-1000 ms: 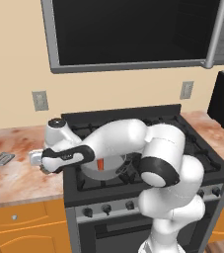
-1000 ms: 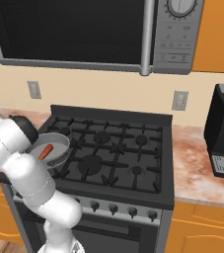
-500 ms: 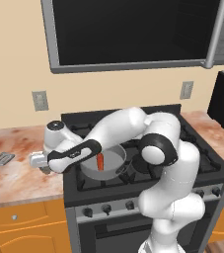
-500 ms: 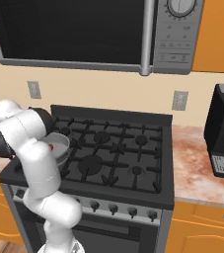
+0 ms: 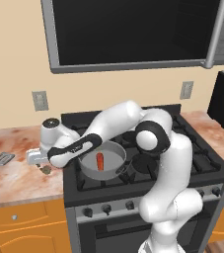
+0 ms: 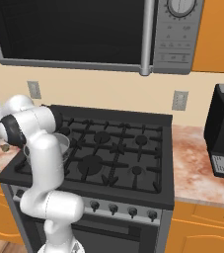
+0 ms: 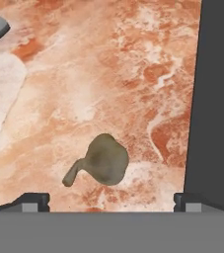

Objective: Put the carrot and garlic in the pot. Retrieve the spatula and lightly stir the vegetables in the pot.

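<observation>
Garlic (image 7: 105,159) was found on the counter (image 7: 98,74), directly ahead of the pincer (image 7: 111,200) and between its two fingertips (image 7: 32,200), which were spread wide and held nothing. In the hand view the bulb lay close to the midline, a little toward the fingertip at that picture's left, with clear counter on either side of it. Its short stem pointed toward that same fingertip and slightly back toward the hand, so the long axis ran roughly across the gap, from one fingertip to the other, and not along the line of approach. Contact between pincer and bulb was not observed.

The stove (image 7: 217,99) edge was noted just beyond the other fingertip. In the left base view the pincer (image 5: 34,157) hung over the counter with the garlic (image 5: 46,169) just below it, the pot (image 5: 102,160) beside it on the stove with the carrot (image 5: 100,160) already inside, and the spatula (image 5: 3,159) lying beyond the pincer on the side away from the pot.

A straight descent was judged sufficient; the jaws would close along the stem's line.
</observation>
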Tool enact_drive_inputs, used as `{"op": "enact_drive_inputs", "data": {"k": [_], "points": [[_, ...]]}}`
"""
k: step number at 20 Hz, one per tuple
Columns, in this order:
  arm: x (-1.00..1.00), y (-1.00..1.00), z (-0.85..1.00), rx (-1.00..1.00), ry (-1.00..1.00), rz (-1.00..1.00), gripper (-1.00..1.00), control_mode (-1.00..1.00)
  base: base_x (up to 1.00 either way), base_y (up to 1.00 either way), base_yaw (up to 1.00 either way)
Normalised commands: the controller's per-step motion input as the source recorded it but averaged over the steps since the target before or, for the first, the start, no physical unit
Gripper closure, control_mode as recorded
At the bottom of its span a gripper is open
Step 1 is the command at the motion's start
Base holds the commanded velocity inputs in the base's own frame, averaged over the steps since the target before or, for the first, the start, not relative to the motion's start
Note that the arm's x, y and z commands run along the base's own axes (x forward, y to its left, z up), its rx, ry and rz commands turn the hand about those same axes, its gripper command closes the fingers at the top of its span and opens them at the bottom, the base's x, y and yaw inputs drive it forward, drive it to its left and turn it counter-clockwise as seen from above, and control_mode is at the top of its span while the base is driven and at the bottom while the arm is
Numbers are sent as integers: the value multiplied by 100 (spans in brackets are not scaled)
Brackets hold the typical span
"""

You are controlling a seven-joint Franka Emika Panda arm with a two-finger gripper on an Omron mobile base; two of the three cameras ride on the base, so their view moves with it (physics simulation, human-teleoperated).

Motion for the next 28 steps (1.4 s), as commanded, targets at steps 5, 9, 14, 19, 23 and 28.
{"op": "enact_drive_inputs", "data": {"k": [5,9,14,19,23,28], "points": [[10,0,0,0,7,17,-100,-100,0,0,0],[0,0,-7,0,6,15,-100,-100,0,0,0],[0,0,-17,0,5,3,-100,-100,0,0,0],[0,0,-16,-2,3,0,-100,-100,0,0,0],[0,0,-27,-2,2,0,-100,-100,0,0,0],[7,0,-23,-3,1,0,-100,-100,0,0,0]]}}
